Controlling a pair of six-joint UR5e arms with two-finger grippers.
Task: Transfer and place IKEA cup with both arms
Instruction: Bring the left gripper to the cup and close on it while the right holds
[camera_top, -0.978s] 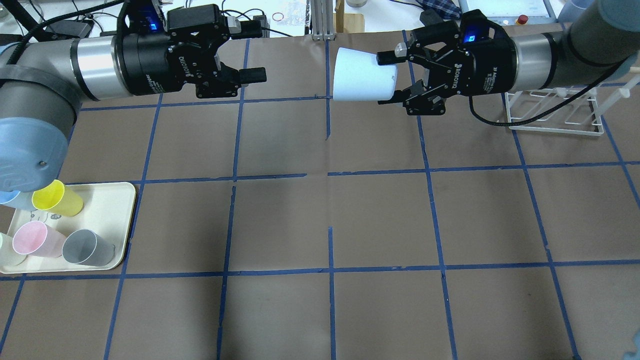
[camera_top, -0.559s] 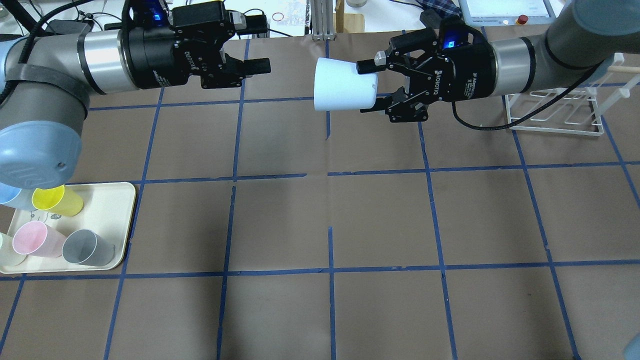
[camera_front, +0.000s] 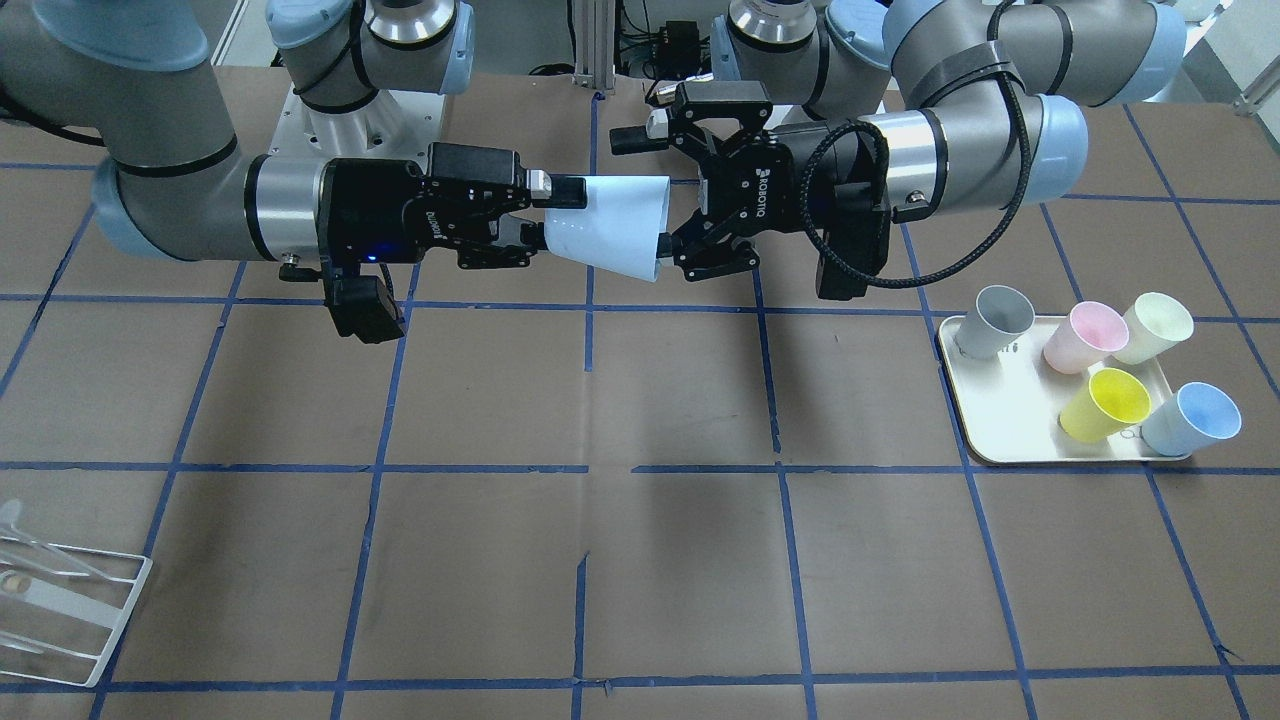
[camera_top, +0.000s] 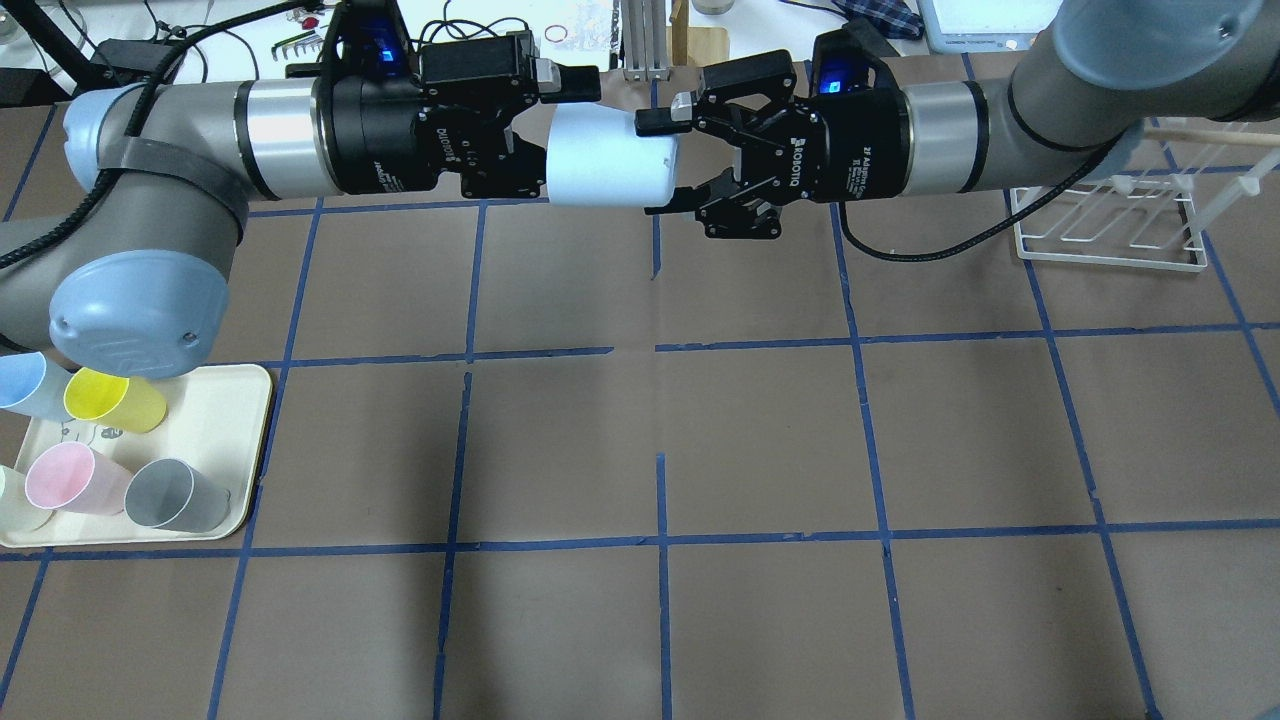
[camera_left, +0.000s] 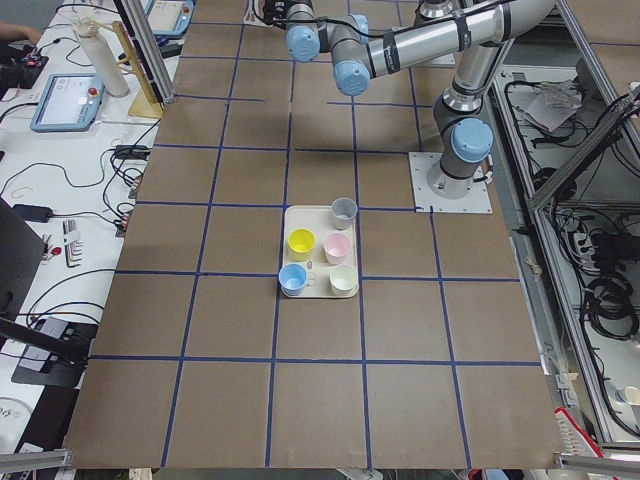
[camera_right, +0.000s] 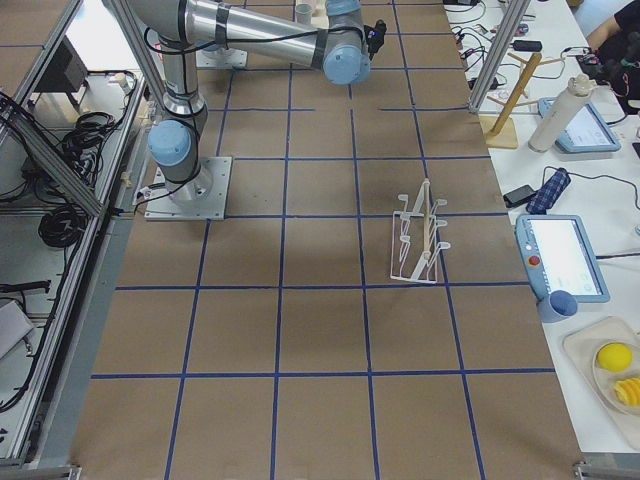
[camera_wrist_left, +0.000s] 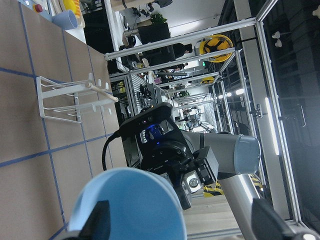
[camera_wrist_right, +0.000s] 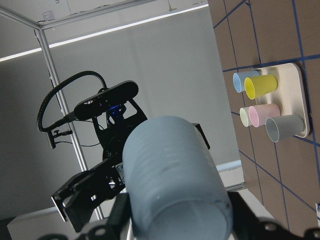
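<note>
The pale blue IKEA cup (camera_top: 610, 155) lies on its side in the air over the table's far middle, also in the front view (camera_front: 610, 225). My right gripper (camera_top: 658, 165) is shut on its narrow base end, and the right wrist view shows the cup (camera_wrist_right: 170, 170) between its fingers. My left gripper (camera_top: 570, 138) is open, one finger inside the cup's mouth and the other outside its wide rim without closing on it; in the front view (camera_front: 640, 190) its fingers stand wide apart. The left wrist view looks into the cup's mouth (camera_wrist_left: 125, 205).
A cream tray (camera_top: 215, 420) at the near left holds a yellow cup (camera_top: 115, 397), a grey cup (camera_top: 175, 495), a pink cup (camera_top: 70, 478), a second blue cup (camera_top: 25, 385) and a cream one. A white wire rack (camera_top: 1100, 220) stands at the far right.
My right gripper has carried the cup leftward to the centre. My left gripper has moved right to meet it and now straddles the cup's rim.
</note>
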